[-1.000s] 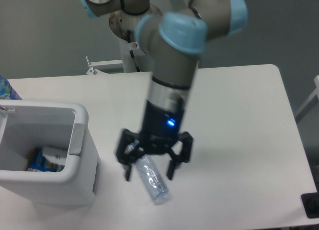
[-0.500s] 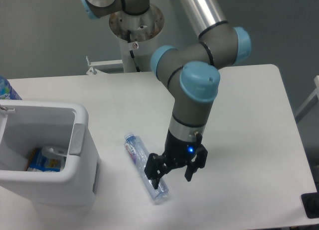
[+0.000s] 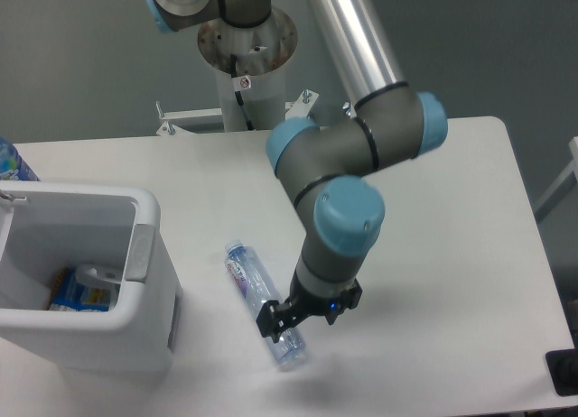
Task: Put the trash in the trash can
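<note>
— What is seen nearest the camera?

— A clear plastic bottle (image 3: 264, 303) is laid flat on the white table (image 3: 452, 209), right of the trash can (image 3: 144, 282). The gripper (image 3: 287, 325) is being lowered over the bottle's near end; it is released.

— And farther back?

— Some blue and white packaging (image 3: 83, 289) is seen inside the trash can. The arm's base (image 3: 246, 38) is mounted behind the table.

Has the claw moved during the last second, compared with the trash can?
Yes. The claw moved right, away from the trash can, and is now coming down well above the plastic bottle.
</note>
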